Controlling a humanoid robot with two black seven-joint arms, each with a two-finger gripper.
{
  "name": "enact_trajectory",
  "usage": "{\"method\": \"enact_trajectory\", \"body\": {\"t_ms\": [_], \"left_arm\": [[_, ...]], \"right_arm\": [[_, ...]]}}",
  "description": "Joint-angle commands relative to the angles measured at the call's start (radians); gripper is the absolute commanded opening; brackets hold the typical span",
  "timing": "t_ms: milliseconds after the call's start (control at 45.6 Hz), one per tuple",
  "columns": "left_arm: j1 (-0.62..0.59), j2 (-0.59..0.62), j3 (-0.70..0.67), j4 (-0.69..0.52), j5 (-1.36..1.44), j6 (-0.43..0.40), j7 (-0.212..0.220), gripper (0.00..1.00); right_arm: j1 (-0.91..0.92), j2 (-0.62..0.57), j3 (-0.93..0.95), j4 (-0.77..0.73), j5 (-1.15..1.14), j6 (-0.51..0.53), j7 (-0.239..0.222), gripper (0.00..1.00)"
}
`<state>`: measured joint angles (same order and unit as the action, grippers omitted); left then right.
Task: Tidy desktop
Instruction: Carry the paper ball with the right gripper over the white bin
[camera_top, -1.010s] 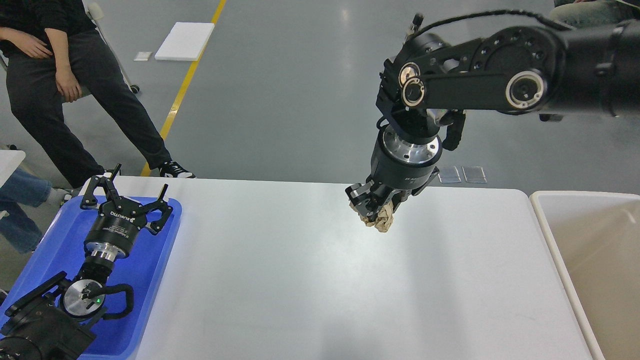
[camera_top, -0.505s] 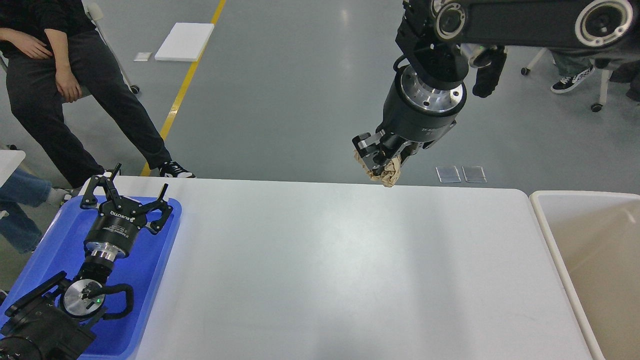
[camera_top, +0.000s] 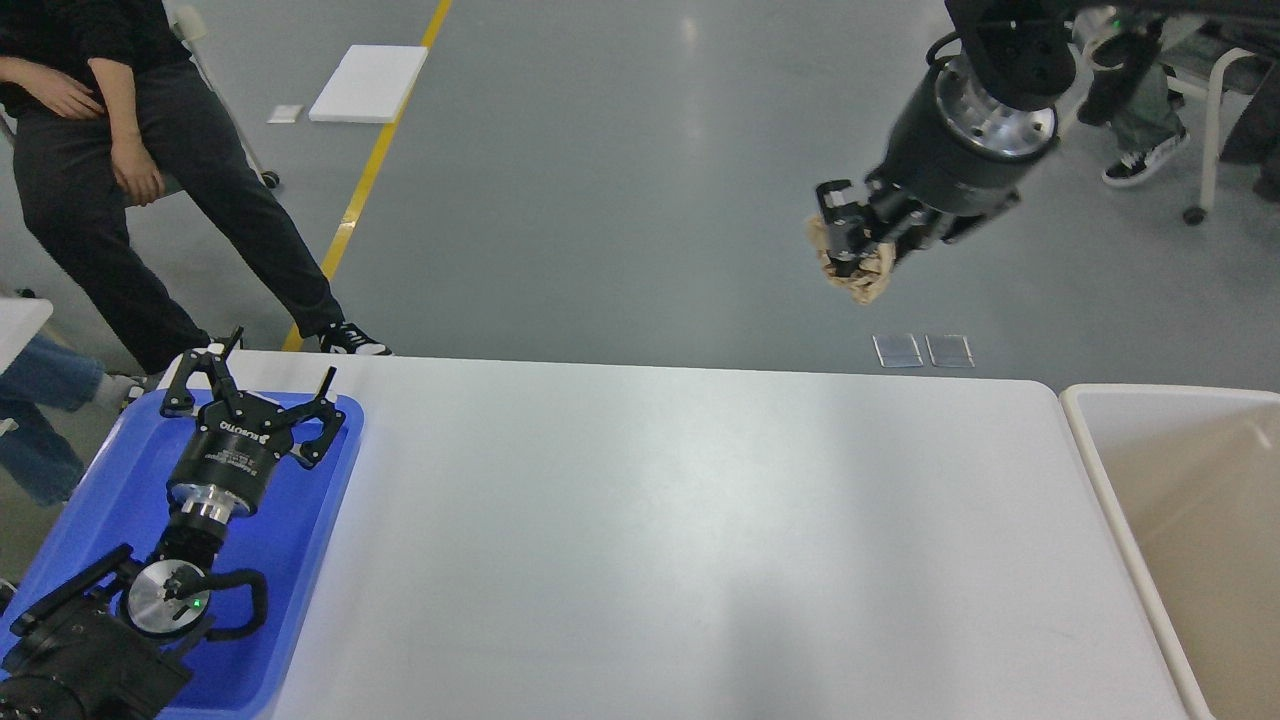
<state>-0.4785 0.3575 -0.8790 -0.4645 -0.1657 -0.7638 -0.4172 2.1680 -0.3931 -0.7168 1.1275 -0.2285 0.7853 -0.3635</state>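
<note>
The white desktop (camera_top: 680, 540) fills the middle of the head view and its surface is bare. My right gripper (camera_top: 858, 262) is raised high above the far right part of the desktop and is shut on a crumpled brown paper ball (camera_top: 866, 282). My left gripper (camera_top: 262, 382) is open and empty, hovering over the blue plastic tray (camera_top: 300, 590) at the left edge of the desktop.
A cream-rimmed beige bin (camera_top: 1180, 520) stands against the desktop's right end. A person in black (camera_top: 130, 170) sits beyond the far left corner. A white board (camera_top: 368, 82) and two small clear plates (camera_top: 922, 350) lie on the grey floor.
My right gripper has carried the brown paper ball further up and to the right. My left arm has not moved.
</note>
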Motion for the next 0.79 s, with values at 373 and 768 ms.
{"method": "enact_trajectory", "body": {"t_ms": [373,768], "left_arm": [[0.001,0.001,-0.002,0.001,0.000,0.000,-0.003,0.99],[0.001,0.001,-0.002,0.001,0.000,0.000,-0.003,0.99]], "right_arm": [[-0.260,-0.319,0.002,-0.256,-0.092,0.000,0.000,0.00],[-0.441,-0.448,0.037,-0.342,-0.091,0.000,0.000,0.00]]}}
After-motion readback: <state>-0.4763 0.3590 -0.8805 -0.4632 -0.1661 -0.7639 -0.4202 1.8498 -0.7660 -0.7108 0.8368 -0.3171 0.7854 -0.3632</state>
